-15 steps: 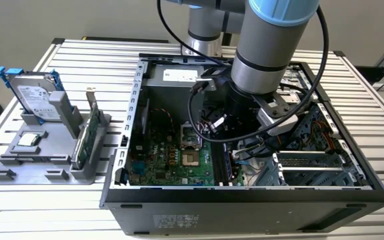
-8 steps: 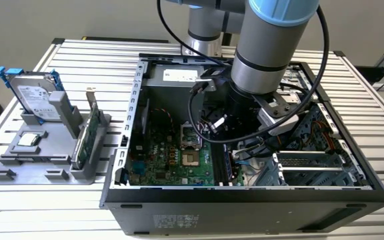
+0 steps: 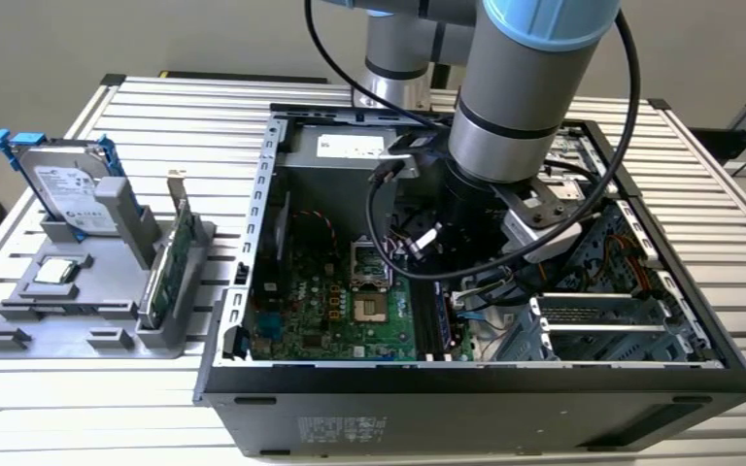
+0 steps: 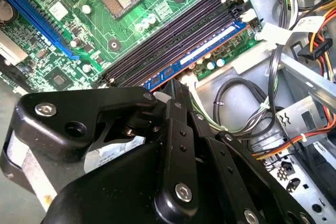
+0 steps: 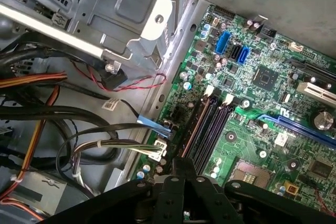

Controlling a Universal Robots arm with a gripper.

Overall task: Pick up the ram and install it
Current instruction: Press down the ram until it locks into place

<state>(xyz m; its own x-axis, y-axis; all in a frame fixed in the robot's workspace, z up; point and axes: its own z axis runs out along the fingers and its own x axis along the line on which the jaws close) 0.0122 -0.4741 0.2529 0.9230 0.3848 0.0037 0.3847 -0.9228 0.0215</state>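
The arm is reaching down into the open computer case [image 3: 477,374] sitting on the slatted desk [image 3: 736,194], with the gripper [image 4: 176,85] low over the motherboard [image 3: 334,311], right above the memory slots [image 5: 207,124]. In the second wrist view the ram [image 4: 197,51] sits lengthwise in the outermost slot, the one nearest the cables [image 4: 252,114], blue label strip showing along its edge; can't tell if it's fully clicked in. The jaws look pinched together on the near end of the ram, their black tips coming down right onto its edge. Over on the exterior view's left, a grey holder tray [image 3: 82,311] on the desk has a hard drive [image 3: 69,184] with blue rails standing upright, plus a green card [image 3: 172,257] on edge beside it.
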